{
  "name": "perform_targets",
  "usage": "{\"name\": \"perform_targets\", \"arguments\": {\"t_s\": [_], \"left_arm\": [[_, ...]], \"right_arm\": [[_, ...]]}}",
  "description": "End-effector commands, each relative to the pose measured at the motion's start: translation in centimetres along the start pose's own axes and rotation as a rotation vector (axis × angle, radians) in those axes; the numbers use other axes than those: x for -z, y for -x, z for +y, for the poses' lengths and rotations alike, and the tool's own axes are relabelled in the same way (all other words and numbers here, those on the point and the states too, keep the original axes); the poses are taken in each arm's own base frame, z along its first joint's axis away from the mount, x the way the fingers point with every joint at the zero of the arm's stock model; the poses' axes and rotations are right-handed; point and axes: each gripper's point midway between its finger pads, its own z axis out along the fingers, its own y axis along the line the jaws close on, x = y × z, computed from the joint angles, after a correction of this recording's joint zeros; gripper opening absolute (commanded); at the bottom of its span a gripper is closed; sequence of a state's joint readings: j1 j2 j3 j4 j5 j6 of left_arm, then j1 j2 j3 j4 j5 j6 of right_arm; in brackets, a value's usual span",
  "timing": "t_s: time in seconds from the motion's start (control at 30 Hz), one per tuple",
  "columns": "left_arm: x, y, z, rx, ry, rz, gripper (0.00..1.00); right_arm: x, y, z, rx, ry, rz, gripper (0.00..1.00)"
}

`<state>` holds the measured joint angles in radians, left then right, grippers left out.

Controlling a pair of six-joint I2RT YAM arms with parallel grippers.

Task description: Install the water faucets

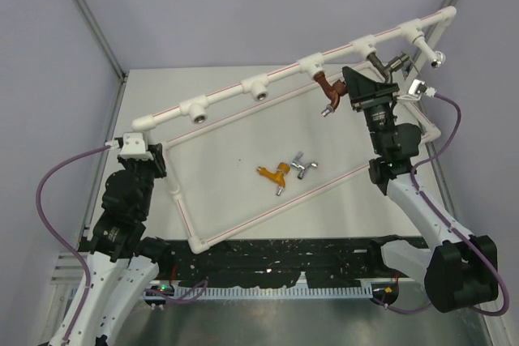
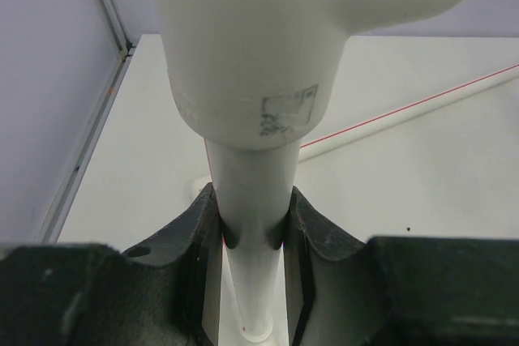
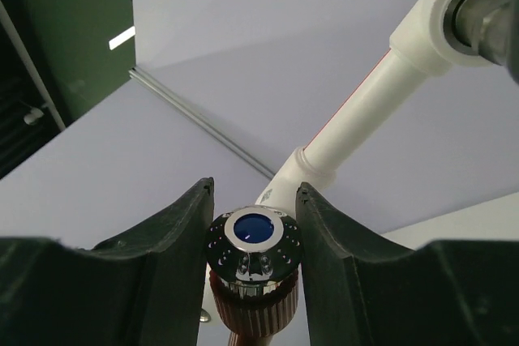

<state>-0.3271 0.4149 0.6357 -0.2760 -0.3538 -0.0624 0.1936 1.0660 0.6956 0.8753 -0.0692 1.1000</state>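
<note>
Left tool [image 2: 251,200] clamps an upright of the white pipe frame [image 2: 243,54]; my right tool [image 3: 254,200] holds the red-brown faucet [image 3: 254,242], silvery end toward its camera.

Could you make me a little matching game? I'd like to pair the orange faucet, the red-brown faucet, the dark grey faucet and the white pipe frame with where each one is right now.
Things:
1. orange faucet
2. red-brown faucet
3. dark grey faucet
4. white pipe frame

Places:
A. between the fingers of the right gripper
B. clamped in the left gripper
C. lying on the table beside the silver faucet
D. seated in a socket high on the frame

Pairs: 1-C, 2-A, 3-D, 4-B.
</note>
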Motion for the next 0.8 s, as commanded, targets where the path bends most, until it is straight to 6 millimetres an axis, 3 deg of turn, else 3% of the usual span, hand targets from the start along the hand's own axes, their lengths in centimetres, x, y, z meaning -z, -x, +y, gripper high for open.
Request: {"name": "perform_targets", "arguments": {"t_s": [0.0, 0.03, 0.07, 0.23, 0.27, 0.3, 0.5, 0.57, 0.63, 0.77], "left_arm": [[-0.4, -1.5, -0.9, -0.037, -0.046, 0.05, 0.0], [-0.4, -1.5, -0.8, -0.038, -0.043, 0.05, 0.0], [-0.4, -1.6, -0.8, -0.041, -0.043, 0.051, 0.0], [-0.3, -1.5, -0.8, -0.04, -0.043, 0.049, 0.0], [-0.3, -1.5, -0.8, -0.038, -0.042, 0.048, 0.0], [-0.3, -1.4, -0.7, -0.039, -0.039, 0.047, 0.0], [-0.4, -1.3, -0.6, -0.04, -0.028, 0.045, 0.0], [-0.6, -1.4, -0.6, -0.039, -0.026, 0.049, 0.0], [-0.8, -1.3, -0.7, -0.032, -0.023, 0.052, 0.0], [-1.4, -0.8, -1.1, -0.011, -0.028, 0.061, 0.0]], "right_arm": [[0.7, -0.8, -2.5, -0.248, -0.085, -0.012, 0.22], [0.8, -0.3, -1.8, -0.219, -0.077, -0.023, 0.23], [0.9, -0.3, -2.5, -0.156, -0.11, -0.02, 0.25], [1.5, 1.3, -0.5, 0.093, -0.093, -0.03, 0.5], [1.8, 2.2, -0.5, 0.127, -0.114, -0.068, 0.66], [2.0, 2.7, -0.5, 0.204, -0.118, -0.075, 0.94], [4.0, 3.8, 0.5, 0.547, -0.125, -0.039, 0.95], [5.3, 3.6, -0.6, 0.66, -0.18, 0.026, 0.95], [7.0, 3.6, -0.3, 0.742, -0.183, 0.063, 0.95], [11.1, 2.6, -2.7, 0.845, -0.258, 0.166, 0.95]]}}
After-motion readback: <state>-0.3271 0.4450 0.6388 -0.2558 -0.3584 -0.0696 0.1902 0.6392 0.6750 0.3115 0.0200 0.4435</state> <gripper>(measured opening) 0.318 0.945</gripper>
